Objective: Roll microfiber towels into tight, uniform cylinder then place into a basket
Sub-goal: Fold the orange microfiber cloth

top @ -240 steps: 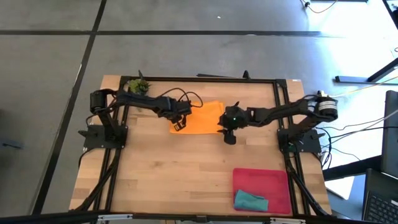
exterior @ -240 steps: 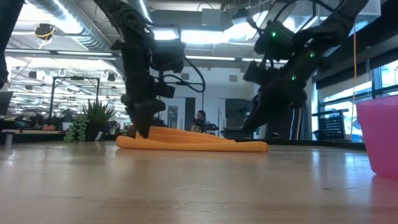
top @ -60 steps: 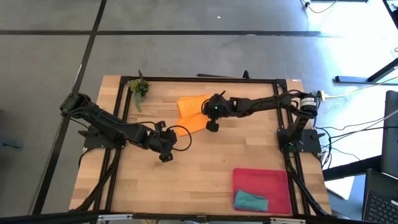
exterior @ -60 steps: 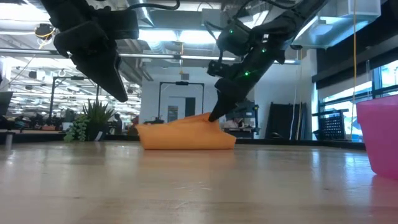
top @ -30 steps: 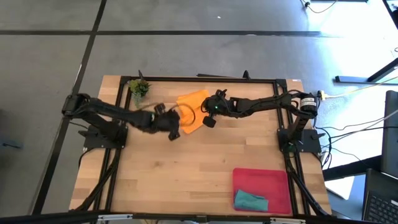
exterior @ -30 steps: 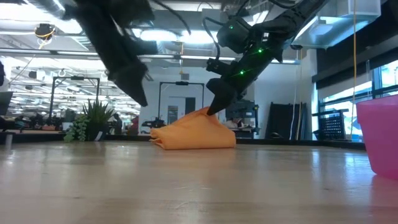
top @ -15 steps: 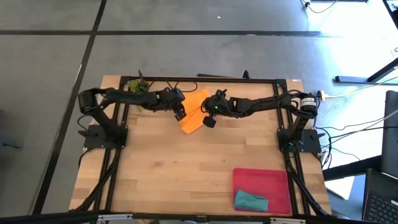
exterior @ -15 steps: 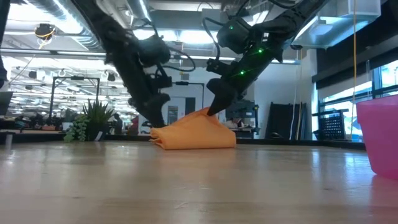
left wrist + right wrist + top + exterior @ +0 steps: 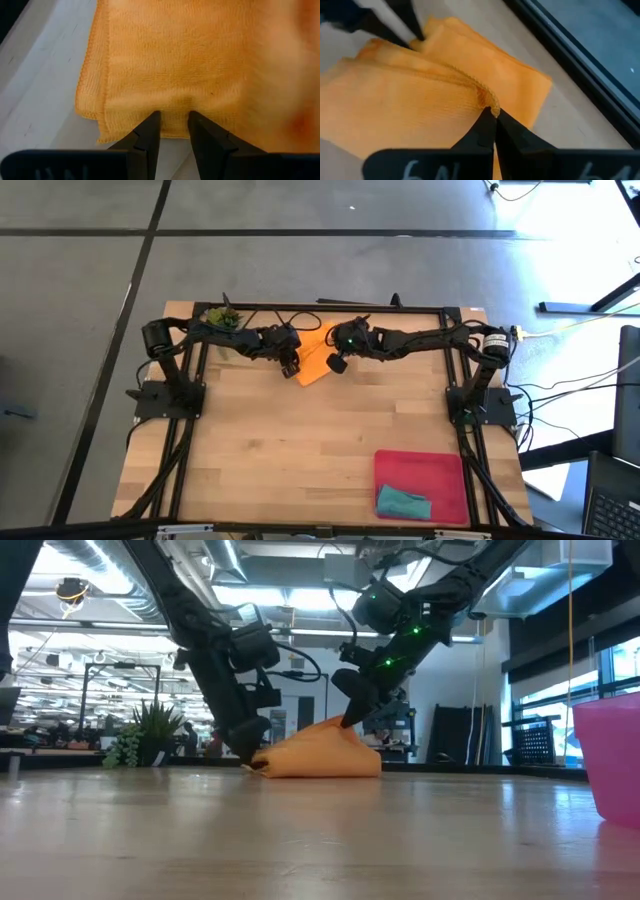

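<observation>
With the orange towel (image 9: 315, 355) folded at the far middle of the tabletop (image 9: 300, 460), roll evenly: keep the lifted edge taut and square so the cylinder winds tight. The right claw (image 9: 492, 116) is pressed together, pinching the towel's hemmed edge. The left claw (image 9: 173, 122), slightly spread, straddles the opposite folded border. The cloth is soft, looped microfiber, limp and layered. The teal towel (image 9: 403, 503) lies bunched in the red-pink basket (image 9: 420, 470), near the front right corner.
</observation>
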`<state>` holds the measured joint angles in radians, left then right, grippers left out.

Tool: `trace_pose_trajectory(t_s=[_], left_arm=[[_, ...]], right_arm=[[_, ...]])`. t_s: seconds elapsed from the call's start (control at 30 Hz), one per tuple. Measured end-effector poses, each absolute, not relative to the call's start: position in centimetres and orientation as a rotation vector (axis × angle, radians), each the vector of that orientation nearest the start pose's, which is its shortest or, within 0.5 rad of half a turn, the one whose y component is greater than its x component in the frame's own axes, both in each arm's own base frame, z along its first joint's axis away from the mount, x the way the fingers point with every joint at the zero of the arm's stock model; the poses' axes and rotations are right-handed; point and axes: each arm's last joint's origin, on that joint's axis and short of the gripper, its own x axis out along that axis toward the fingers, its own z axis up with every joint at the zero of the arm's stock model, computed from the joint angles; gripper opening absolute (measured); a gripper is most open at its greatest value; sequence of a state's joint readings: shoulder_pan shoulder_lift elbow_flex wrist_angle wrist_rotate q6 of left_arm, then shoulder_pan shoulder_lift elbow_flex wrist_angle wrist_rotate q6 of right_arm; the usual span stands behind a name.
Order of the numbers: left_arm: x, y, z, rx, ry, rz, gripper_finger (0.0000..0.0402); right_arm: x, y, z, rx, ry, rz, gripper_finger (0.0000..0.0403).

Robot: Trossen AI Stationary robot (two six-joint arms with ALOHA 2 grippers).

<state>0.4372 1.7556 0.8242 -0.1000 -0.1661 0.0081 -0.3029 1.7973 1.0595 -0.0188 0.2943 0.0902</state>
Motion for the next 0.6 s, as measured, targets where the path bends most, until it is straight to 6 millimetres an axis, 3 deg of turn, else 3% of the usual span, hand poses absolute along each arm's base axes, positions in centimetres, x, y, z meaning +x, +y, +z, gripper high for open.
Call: trace_pose_trajectory(t_s=[0.33,0.6], left_arm=[[28.0,13.5,11.9,-0.107,1.057,0.524,0.0096],[28.0,13.4,11.9,-0.110,1.063,0.521,0.0096]], right_arm=[[34.3,-13.9,17.5,0.128,0.738,-0.643,0.0005],[34.2,-14.3,17.4,0.161,0.735,-0.589,0.0008]])
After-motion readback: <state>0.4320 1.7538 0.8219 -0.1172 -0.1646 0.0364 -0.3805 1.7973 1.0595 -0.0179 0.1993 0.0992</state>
